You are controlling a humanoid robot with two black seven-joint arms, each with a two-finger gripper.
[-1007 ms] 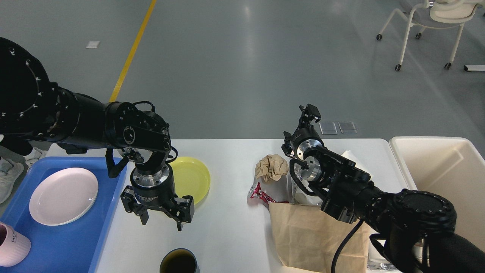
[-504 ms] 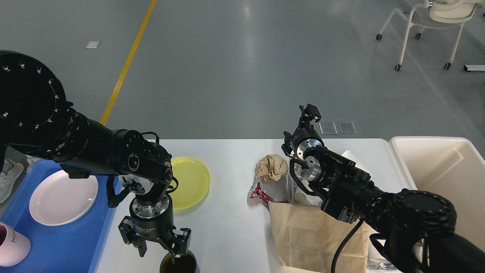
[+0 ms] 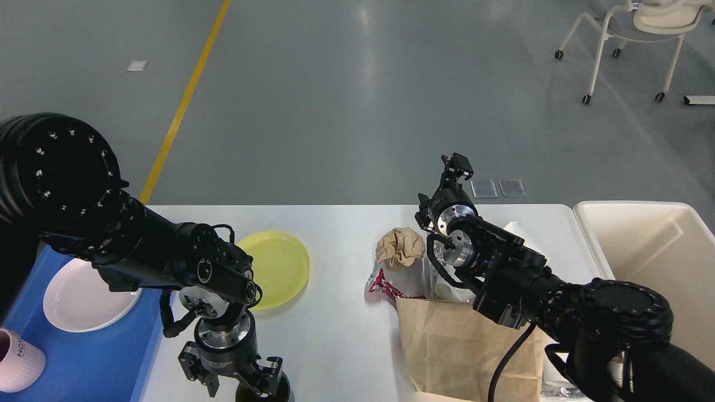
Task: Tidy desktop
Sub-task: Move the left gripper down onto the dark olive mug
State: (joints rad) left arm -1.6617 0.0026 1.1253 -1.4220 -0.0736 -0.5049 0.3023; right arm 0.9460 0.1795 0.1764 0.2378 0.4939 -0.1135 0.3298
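The white desktop (image 3: pixel 335 324) holds a yellow plate (image 3: pixel 277 268), a crumpled brown paper ball (image 3: pixel 399 245), a red wrapper (image 3: pixel 383 288) and a flat brown paper bag (image 3: pixel 458 346). A dark cup (image 3: pixel 282 392) stands at the near edge, mostly hidden under my left gripper (image 3: pixel 237 385). That gripper points down over the cup with its fingers spread open, one left of it and the other over its mouth. My right gripper (image 3: pixel 456 167) is raised above the far table edge, behind the paper ball; it looks small and dark, but its two fingers can be seen spread open.
A blue tray (image 3: pixel 100 363) at the left holds a white plate (image 3: pixel 78 304) and a pink mug (image 3: pixel 17 360). A cream bin (image 3: pixel 653 257) stands at the right edge. A white paper (image 3: pixel 516 230) lies behind my right arm. A wheeled chair (image 3: pixel 637 33) stands far back right.
My left arm has moved from beside the yellow plate toward the near edge, and its open gripper now sits over the dark cup. The right arm has not moved.
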